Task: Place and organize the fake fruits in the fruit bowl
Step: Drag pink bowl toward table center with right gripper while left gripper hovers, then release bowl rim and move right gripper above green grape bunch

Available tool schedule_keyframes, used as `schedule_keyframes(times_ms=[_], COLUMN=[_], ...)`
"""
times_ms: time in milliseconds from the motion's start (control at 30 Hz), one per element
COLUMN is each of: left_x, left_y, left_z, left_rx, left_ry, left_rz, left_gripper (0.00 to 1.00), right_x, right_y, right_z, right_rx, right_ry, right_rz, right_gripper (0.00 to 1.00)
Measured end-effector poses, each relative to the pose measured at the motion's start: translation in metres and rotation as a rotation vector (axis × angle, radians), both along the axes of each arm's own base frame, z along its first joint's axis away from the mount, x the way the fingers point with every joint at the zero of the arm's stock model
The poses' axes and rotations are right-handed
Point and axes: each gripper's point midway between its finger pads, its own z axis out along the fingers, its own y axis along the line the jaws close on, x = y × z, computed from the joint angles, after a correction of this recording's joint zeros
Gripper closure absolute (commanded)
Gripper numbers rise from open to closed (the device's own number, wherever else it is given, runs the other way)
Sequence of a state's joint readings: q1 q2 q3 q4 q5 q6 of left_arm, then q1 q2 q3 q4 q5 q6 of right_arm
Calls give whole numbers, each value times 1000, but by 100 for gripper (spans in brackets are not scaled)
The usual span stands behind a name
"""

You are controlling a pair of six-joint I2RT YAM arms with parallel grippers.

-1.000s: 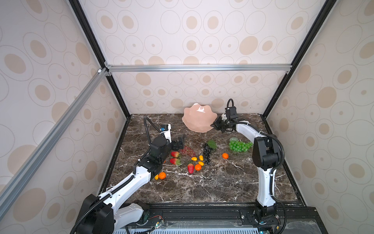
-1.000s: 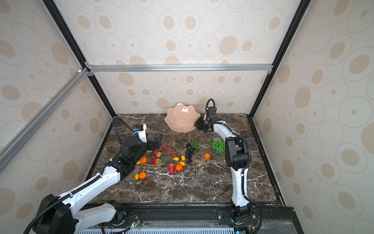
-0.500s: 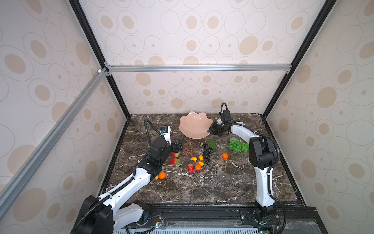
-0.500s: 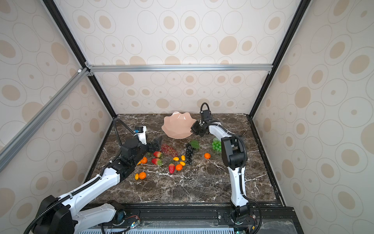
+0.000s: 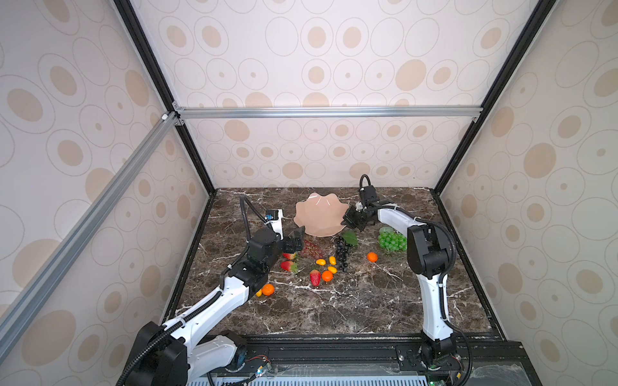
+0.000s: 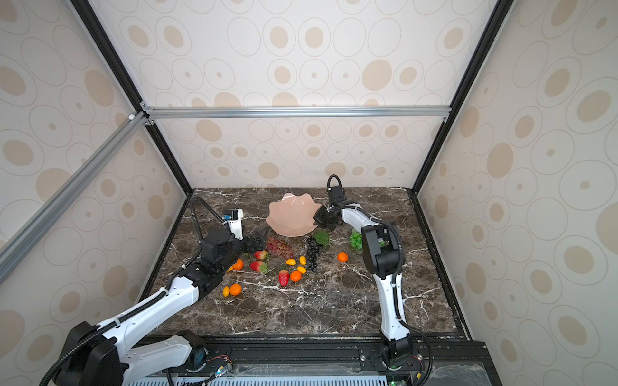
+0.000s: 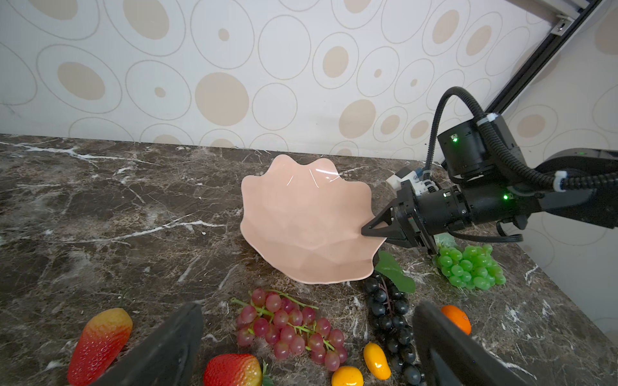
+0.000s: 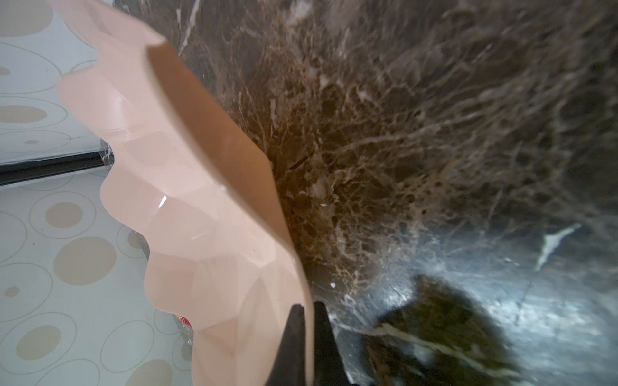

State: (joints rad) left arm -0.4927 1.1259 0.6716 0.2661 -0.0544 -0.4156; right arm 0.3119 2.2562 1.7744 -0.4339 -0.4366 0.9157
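The pale pink fruit bowl (image 5: 319, 214) (image 6: 291, 215) (image 7: 301, 220) (image 8: 200, 217) sits tilted at the back middle of the marble table. My right gripper (image 5: 346, 220) (image 6: 317, 219) (image 7: 366, 230) (image 8: 307, 317) is shut on its right rim. The bowl holds nothing. In front of it lie red grapes (image 5: 312, 249) (image 7: 291, 324), black grapes (image 5: 342, 255) (image 7: 388, 317), green grapes (image 5: 391, 240) (image 7: 468, 267), strawberries (image 5: 289, 266), tangerines (image 5: 372, 257) and small yellow ovals (image 5: 320, 262). My left gripper (image 5: 298, 238) (image 6: 255, 240) (image 7: 307, 305) is open just left of the red grapes, holding nothing.
Another tangerine (image 5: 268, 289) and a yellow oval lie beside the left forearm. A strawberry (image 5: 315, 277) and a tangerine (image 5: 327, 276) lie nearer the front. Patterned walls close in the table (image 5: 334, 310) on three sides.
My right gripper has carried the bowl leftward and toward the fruits, and the bowl now lies flatter. The left arm has stayed put with its jaws open.
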Motion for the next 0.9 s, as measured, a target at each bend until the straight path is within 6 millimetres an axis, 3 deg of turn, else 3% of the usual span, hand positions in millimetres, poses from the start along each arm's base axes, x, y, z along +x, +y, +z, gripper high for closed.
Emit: schedule_keyframes(times_ms=[567, 667, 900], left_x=[-1, -2, -5], left_y=[-1, -3, -17], left_z=[-6, -7, -9], left_rx=[2, 0, -2], left_ry=[24, 28, 39], left_rz=[-8, -21, -70], left_gripper=[2, 2, 2], right_x=[-3, -11, -39], right_y=[-8, -16, -42], right_z=[-1, 11, 65], right_rx=[-63, -99, -202], right_ry=[-28, -61, -223], right_rz=[23, 35, 75], right_gripper=[53, 48, 47])
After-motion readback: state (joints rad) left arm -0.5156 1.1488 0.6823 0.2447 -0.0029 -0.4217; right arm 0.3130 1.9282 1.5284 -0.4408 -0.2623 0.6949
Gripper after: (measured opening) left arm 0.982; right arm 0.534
